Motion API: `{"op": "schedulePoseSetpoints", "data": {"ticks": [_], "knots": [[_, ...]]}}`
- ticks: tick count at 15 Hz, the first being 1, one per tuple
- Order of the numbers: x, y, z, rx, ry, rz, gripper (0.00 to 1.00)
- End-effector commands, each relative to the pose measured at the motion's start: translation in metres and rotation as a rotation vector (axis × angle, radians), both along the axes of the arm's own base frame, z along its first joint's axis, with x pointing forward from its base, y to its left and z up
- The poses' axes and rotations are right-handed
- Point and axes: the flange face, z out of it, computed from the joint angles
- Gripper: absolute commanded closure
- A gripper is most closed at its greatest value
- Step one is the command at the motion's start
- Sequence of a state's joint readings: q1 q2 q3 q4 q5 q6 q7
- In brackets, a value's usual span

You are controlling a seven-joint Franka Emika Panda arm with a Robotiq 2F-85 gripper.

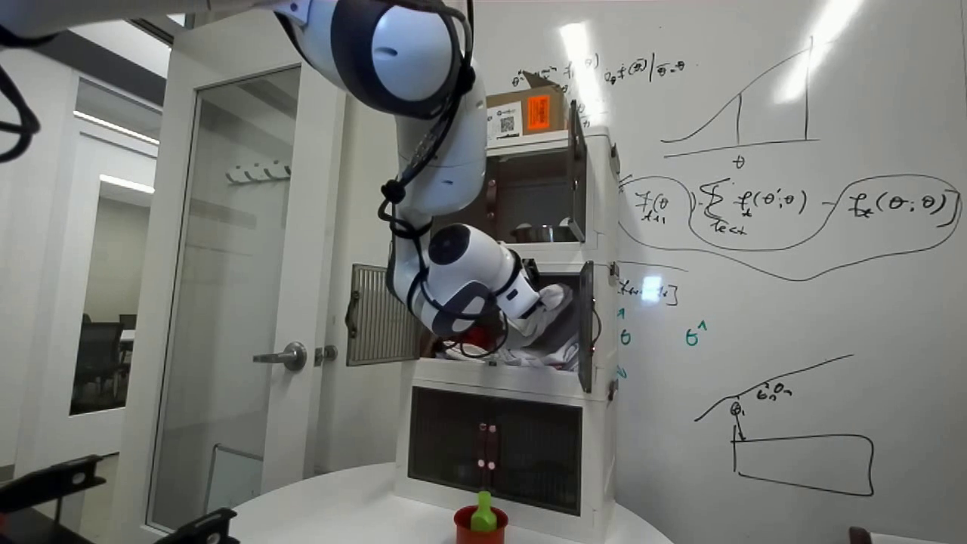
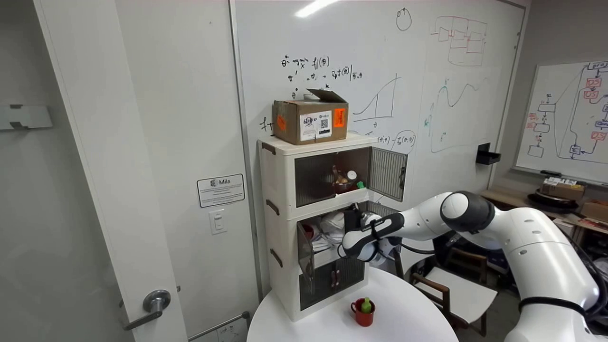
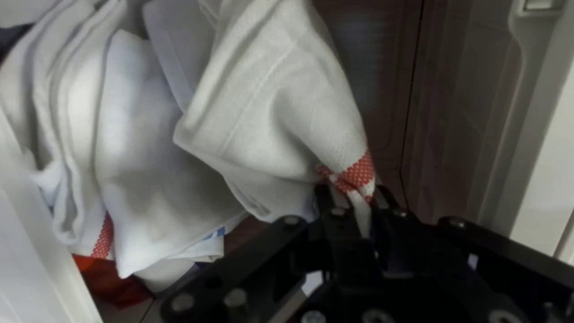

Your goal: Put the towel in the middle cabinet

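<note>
The white towel [image 3: 278, 107] with a red checked stripe hangs from my gripper [image 3: 354, 197] in the wrist view. The fingers are shut on its striped corner. The gripper and towel are inside the open middle cabinet [image 1: 498, 378]; the towel also shows in an exterior view [image 1: 555, 298]. Several other white cloths [image 3: 134, 157] lie folded beside and below the held towel, one with a red stripe. The middle cabinet also shows in an exterior view [image 2: 327, 256], where the wrist hides part of its inside. I cannot tell whether the held towel touches the cabinet floor.
Both middle doors stand open, the left [image 1: 381, 316] and the right [image 1: 586, 326], close around the arm. An upper door [image 2: 388, 173] is open too. The lower cabinet [image 1: 495, 449] is shut. A red mug [image 2: 364, 318] stands on the round table. A cardboard box [image 2: 308, 121] tops the cabinets.
</note>
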State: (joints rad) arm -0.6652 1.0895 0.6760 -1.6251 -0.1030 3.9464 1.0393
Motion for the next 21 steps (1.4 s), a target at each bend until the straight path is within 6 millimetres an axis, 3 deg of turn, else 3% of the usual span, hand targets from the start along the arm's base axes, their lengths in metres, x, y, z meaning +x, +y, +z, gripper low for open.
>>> {"op": "schedulePoseSetpoints", "data": {"ticks": [1,4,5,7,14,17,21], "knots": [[0.022,-0.003,-0.001,0.022,-0.010,-0.019,0.97],[0.031,-0.005,-0.010,0.038,0.023,-0.008,0.97],[0.034,-0.005,-0.013,0.042,0.034,0.002,0.64],[0.039,-0.005,-0.018,0.042,0.056,0.020,0.56],[0.042,-0.011,-0.022,0.038,0.070,0.031,0.03],[0.032,-0.008,-0.023,0.000,0.101,0.075,0.00],[0.006,-0.012,-0.021,-0.091,0.145,0.107,0.00]]}}
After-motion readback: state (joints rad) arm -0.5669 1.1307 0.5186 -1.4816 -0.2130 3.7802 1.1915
